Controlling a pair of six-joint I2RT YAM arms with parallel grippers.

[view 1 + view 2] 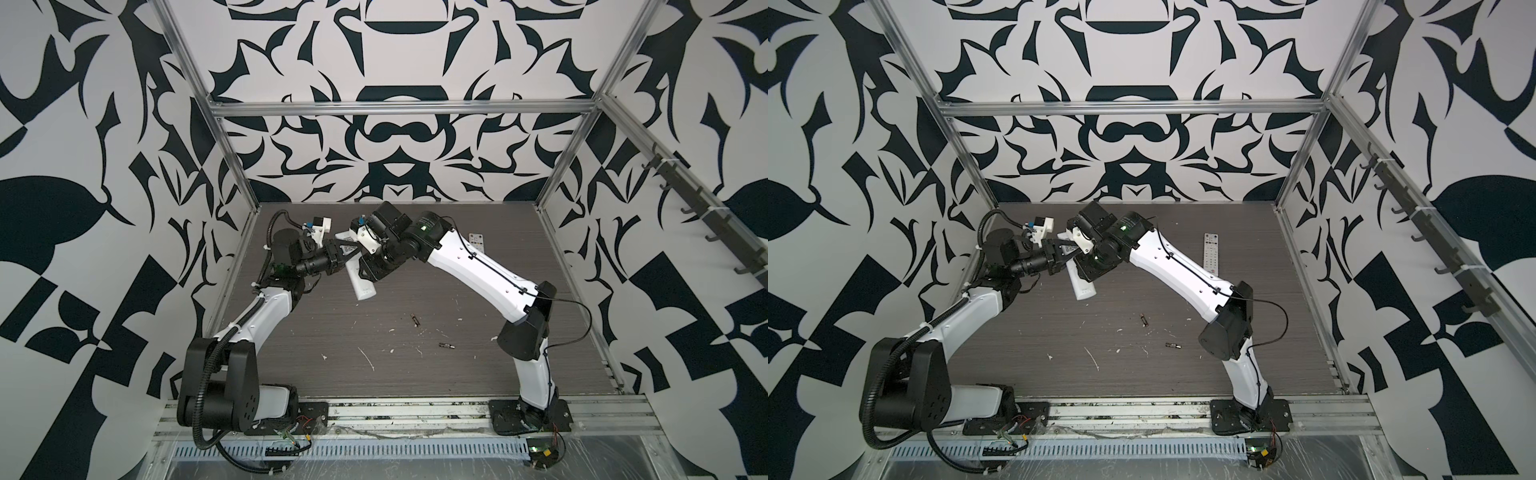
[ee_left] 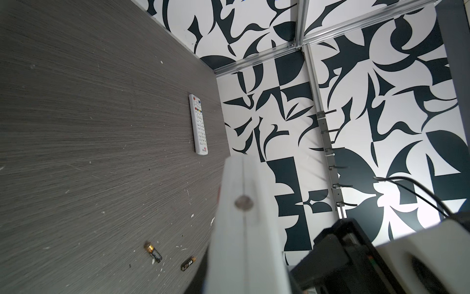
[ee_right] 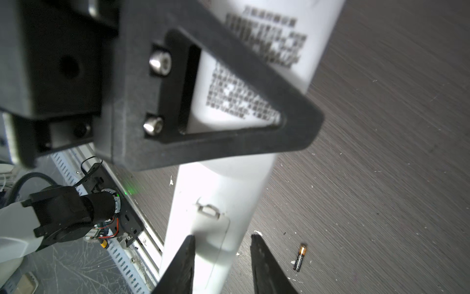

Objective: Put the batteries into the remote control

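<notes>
My left fingers (image 3: 229,145) clamp the white remote (image 3: 218,193) aloft while my right fingers (image 3: 183,264) stand parted at its battery cover (image 3: 213,229), so a clumsy pry could wrench it loose above the table (image 1: 374,374) where two batteries (image 1: 414,320) lie.

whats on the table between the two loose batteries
Nothing but bare table and a few white flecks separates the far battery from the near battery, in both top views.

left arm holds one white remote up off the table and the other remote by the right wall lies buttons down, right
No: the other remote lies buttons up, as the left wrist view shows. The left arm does hold one white remote off the table.
</notes>
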